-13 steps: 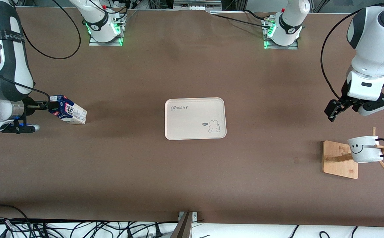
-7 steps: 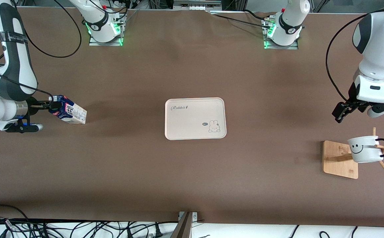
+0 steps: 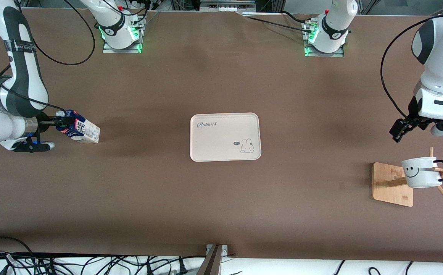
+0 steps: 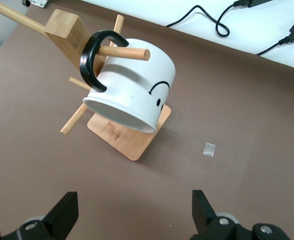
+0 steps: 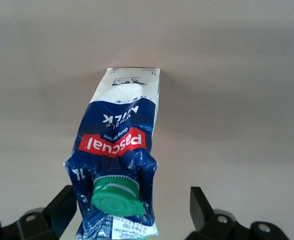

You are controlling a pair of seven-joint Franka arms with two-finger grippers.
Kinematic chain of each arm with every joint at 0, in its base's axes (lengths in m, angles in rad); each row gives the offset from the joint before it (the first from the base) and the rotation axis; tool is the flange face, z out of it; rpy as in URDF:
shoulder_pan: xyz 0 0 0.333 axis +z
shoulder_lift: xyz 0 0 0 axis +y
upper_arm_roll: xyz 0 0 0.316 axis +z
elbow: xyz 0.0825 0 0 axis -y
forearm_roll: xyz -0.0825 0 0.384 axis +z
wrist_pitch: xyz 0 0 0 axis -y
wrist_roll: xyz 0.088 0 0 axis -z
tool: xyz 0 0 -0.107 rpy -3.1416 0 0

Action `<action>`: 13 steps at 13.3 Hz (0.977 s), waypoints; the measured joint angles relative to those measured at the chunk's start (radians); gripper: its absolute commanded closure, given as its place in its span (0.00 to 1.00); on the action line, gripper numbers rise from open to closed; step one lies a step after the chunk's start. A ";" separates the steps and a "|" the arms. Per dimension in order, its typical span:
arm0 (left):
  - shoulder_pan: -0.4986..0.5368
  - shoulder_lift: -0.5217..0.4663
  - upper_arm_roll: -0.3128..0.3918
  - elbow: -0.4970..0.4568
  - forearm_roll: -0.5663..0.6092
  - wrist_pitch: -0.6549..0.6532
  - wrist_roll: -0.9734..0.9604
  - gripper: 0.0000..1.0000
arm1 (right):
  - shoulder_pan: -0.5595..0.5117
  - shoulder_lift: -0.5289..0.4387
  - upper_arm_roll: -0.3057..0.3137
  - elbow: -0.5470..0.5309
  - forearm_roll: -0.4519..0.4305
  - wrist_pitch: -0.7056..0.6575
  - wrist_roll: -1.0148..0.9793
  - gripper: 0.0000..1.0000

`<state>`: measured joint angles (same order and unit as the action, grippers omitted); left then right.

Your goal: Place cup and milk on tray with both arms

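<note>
The milk [image 3: 81,130], a blue and white carton with a green cap, is on the table at the right arm's end, its capped end toward my right gripper [image 3: 60,122]. The right gripper is open, its fingers either side of the carton's top [image 5: 121,130], with the cap between them [image 5: 131,210]. The cup [image 3: 419,173] hangs by its black handle on a peg of a wooden rack at the left arm's end. My left gripper [image 3: 400,133] is open and empty in the air over the table beside the rack; the cup [image 4: 136,85] shows past it [image 4: 131,212]. The cream tray [image 3: 221,143] lies empty mid-table.
The wooden rack [image 3: 387,183] has a flat base [image 4: 121,137] and several pegs that stick out. A small scrap [image 4: 209,149] lies on the table near it. Cables run along the table edge nearest the front camera [image 3: 91,263].
The left arm has swung toward its end of the table, bringing its gripper closer to the rack. The right gripper has edged a little onto the carton's top.
</note>
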<state>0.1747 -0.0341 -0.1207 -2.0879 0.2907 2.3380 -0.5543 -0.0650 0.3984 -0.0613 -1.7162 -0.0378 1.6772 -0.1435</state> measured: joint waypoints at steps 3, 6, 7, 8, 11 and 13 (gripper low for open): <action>0.016 0.000 0.000 -0.006 -0.045 0.018 0.033 0.00 | 0.000 0.000 0.000 -0.001 0.000 0.000 -0.009 0.00; 0.036 0.003 0.000 -0.038 -0.152 0.141 0.064 0.00 | 0.000 0.000 0.003 -0.008 0.000 0.000 -0.012 0.00; 0.039 0.009 0.000 -0.050 -0.172 0.180 0.071 0.00 | 0.000 0.000 0.005 -0.013 0.000 0.000 -0.012 0.00; 0.044 0.018 0.000 -0.059 -0.179 0.218 0.080 0.00 | 0.000 0.000 0.008 -0.018 0.000 0.000 -0.012 0.00; 0.075 0.059 0.001 -0.063 -0.191 0.304 0.131 0.00 | 0.002 0.000 0.012 -0.025 0.000 0.001 -0.012 0.22; 0.101 0.081 0.001 -0.063 -0.198 0.325 0.155 0.00 | 0.002 0.000 0.014 -0.026 0.000 0.001 -0.013 0.44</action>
<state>0.2759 0.0472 -0.1192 -2.1509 0.0928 2.6629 -0.3993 -0.0630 0.3984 -0.0478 -1.7419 -0.0378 1.6781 -0.1569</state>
